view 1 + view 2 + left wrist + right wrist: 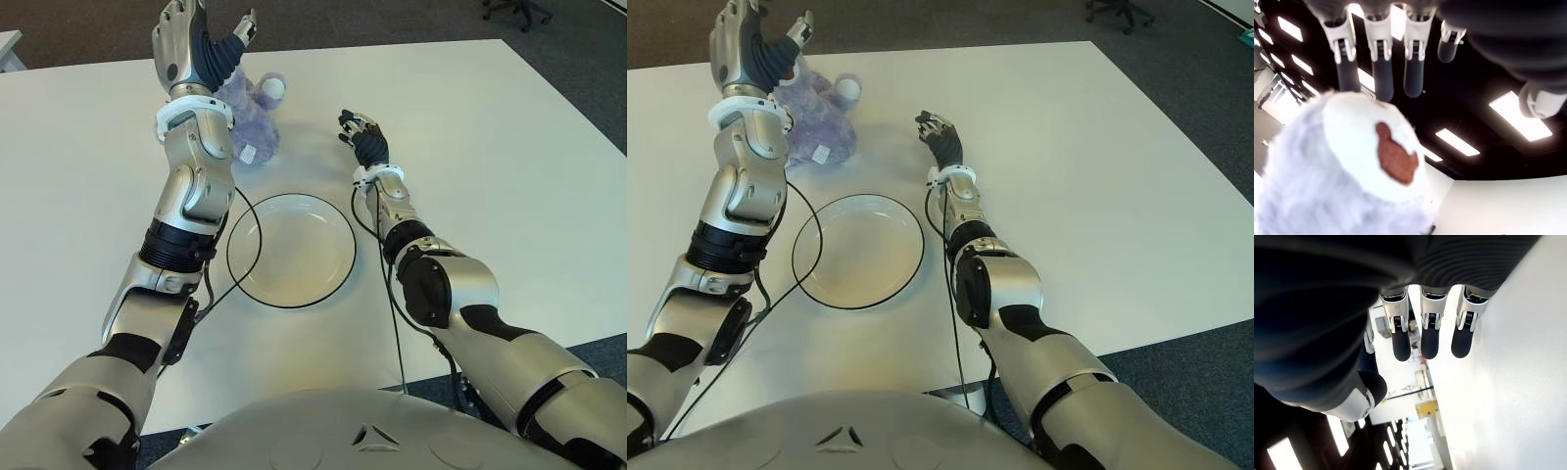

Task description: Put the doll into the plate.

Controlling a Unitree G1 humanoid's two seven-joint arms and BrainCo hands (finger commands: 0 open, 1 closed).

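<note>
Dark carpet surrounds the white table, and an office chair base shows past its far right corner. Toward the far left part of the table sits the doll, a fluffy lilac plush with a white muzzle, resting on the tabletop and not in the plate. That plate, white with a dark rim and nothing in it, lies nearer the robot's edge, roughly midway between the two arms, apart from the doll. Raised above and just on the robot's side of the doll is the left hand, palm facing down and forward, fingers spread straight and thumb held apart; in its wrist view the fingertips hover over the plush face without closing on it, so it holds nothing. Across the plate, the right hand shows low over the bare table to the right of the doll, its fingers loosely extended and gripping nothing. A black cable runs along each forearm.
</note>
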